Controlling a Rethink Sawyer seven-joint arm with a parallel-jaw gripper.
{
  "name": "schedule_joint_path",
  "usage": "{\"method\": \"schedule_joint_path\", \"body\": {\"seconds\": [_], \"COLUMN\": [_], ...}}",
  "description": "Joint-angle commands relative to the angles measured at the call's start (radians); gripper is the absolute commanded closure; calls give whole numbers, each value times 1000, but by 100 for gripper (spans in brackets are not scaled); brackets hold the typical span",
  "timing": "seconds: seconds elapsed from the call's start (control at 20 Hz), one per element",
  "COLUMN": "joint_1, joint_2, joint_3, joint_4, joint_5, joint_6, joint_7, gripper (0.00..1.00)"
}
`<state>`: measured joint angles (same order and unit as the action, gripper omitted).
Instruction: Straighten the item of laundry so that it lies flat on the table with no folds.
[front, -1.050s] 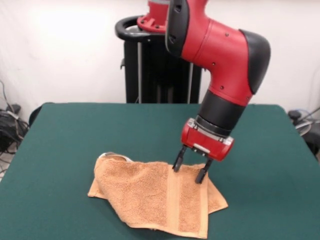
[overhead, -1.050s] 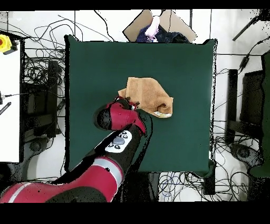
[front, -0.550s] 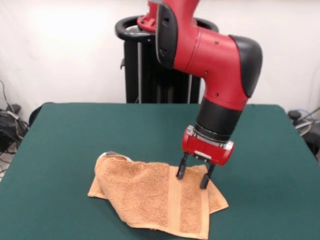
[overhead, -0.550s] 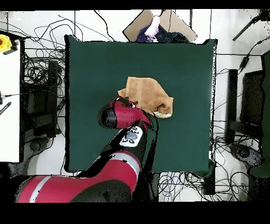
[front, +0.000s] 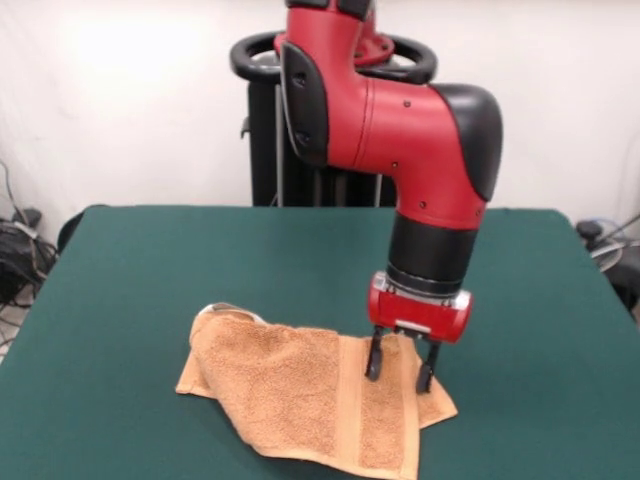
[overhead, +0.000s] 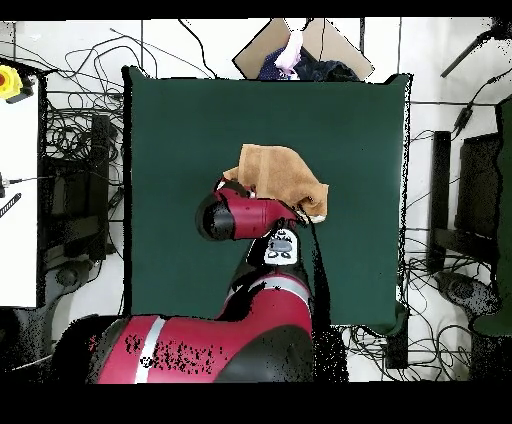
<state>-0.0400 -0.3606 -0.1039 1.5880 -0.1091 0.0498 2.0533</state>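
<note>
The gripper (front: 400, 372) hangs from the red and black arm (front: 400, 130) with its two dark fingers (front: 374, 358) spread apart and pointing down, grasping nothing; the tips sit at the towel (front: 300, 390) near its right corner, one finger by the flat woven band (front: 347, 405) and the other close to the towel's right edge, though whether they actually touch the cloth cannot be made out. In the overhead view the arm covers the gripper partly and hides part of the towel (overhead: 283, 172) as well. There is one towel, orange-tan and lying rumpled rather than flat, with a raised fold along its left side in the front view and a small white tag (front: 218, 309) showing at its upper left corner. It lies on the green surface (front: 150, 270) toward the front edge in the front view, roughly midway between the side edges. One woven band is visible on the towel.
</note>
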Motion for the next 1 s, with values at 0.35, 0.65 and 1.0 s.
{"method": "schedule_joint_path", "body": {"seconds": [0.35,0.65,1.0], "joint_1": [70,219,302], "joint_2": [6,43,69], "joint_3": [133,-123,-266], "joint_4": [-63,-96,-88], "joint_5": [-25,35,96], "joint_6": [42,118,175], "joint_7": [49,128,186], "gripper": [0,0,0]}}
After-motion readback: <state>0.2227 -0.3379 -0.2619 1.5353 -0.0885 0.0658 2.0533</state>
